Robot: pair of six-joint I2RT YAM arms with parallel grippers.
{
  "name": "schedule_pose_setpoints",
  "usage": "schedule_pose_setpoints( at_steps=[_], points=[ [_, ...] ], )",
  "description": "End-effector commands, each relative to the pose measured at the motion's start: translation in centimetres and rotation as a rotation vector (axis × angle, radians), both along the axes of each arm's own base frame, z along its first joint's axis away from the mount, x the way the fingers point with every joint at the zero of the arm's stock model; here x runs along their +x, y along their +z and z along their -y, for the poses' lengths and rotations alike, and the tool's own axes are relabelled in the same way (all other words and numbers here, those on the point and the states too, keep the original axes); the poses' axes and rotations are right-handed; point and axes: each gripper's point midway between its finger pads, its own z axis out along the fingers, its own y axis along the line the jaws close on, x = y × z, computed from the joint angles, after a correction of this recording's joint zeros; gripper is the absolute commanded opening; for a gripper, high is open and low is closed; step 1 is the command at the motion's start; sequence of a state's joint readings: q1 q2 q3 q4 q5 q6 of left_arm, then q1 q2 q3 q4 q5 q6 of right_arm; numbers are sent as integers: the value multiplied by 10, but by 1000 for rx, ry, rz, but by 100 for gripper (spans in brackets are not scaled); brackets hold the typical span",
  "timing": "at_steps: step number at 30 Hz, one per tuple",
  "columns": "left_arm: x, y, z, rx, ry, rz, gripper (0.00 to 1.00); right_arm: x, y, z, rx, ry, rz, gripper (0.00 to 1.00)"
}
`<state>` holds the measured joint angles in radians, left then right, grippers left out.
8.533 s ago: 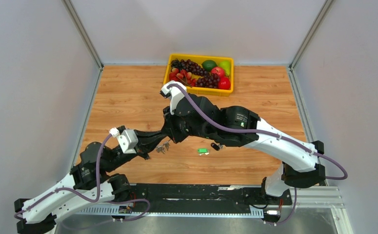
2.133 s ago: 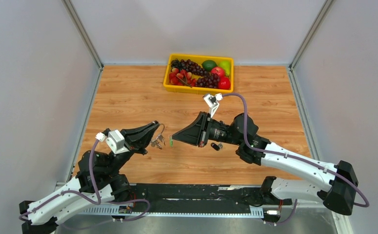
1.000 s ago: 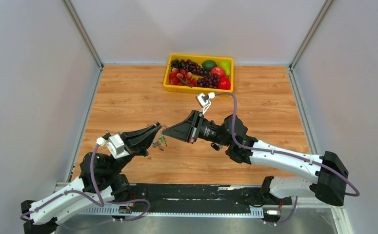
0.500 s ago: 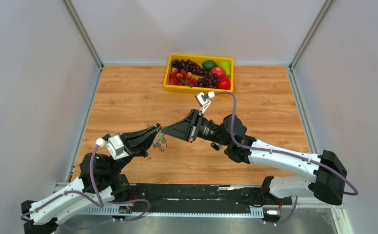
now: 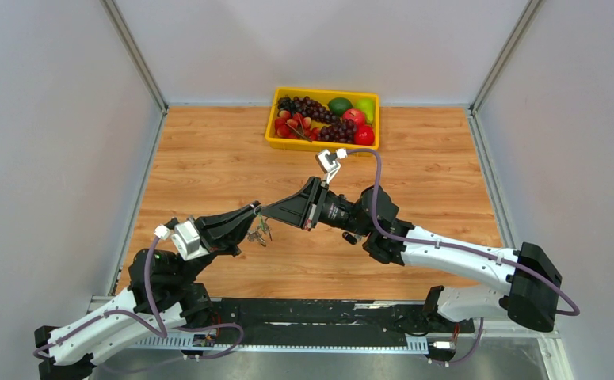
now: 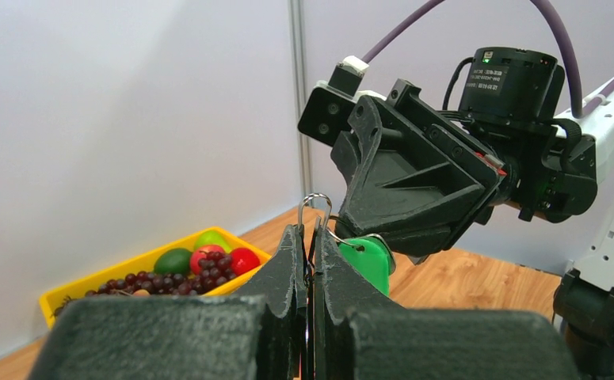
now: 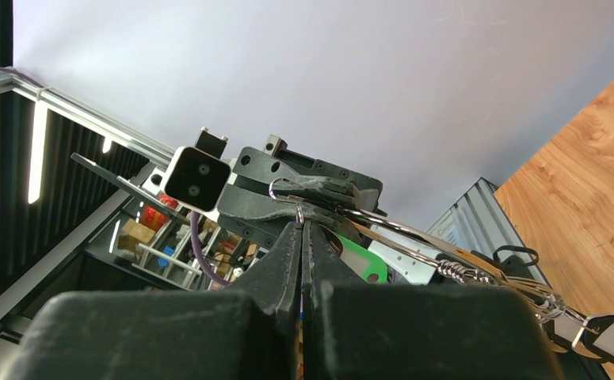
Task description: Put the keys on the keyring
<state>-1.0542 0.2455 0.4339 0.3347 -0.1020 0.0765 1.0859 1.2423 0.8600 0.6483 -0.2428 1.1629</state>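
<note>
Firmly, the left gripper (image 6: 310, 237) pinches the keyring (image 6: 316, 203); the right gripper (image 7: 301, 229), also clamped, holds the green key (image 6: 364, 262) at the keyring's four o'clock.

The right fingers (image 7: 284, 261) press together at the wire keyring (image 7: 287, 182), green key (image 7: 364, 261) just beside them.

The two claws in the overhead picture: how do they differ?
The left claw pinches a wire keyring with keys dangling below; the right claw pinches the green key. The left claw points right and slightly away from the bases; the right claw points left. Both are shut, tips nearly meeting above the table.
</note>
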Motion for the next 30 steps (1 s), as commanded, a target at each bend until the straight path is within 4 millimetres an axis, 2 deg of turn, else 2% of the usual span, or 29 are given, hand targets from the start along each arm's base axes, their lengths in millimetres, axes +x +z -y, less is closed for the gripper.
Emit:
schedule_pose_setpoints(
  at_steps=[1,11,30],
  points=[
    [-9,16,-3,-48,-27,51,1,0,30,1,85,-5,15,0],
    [-10,16,-2,-45,-39,57,1,1,28,-3,84,7,-5,0],
    [-12,16,-2,-43,-41,75,1,5,22,2,72,-22,-58,0]
  ],
)
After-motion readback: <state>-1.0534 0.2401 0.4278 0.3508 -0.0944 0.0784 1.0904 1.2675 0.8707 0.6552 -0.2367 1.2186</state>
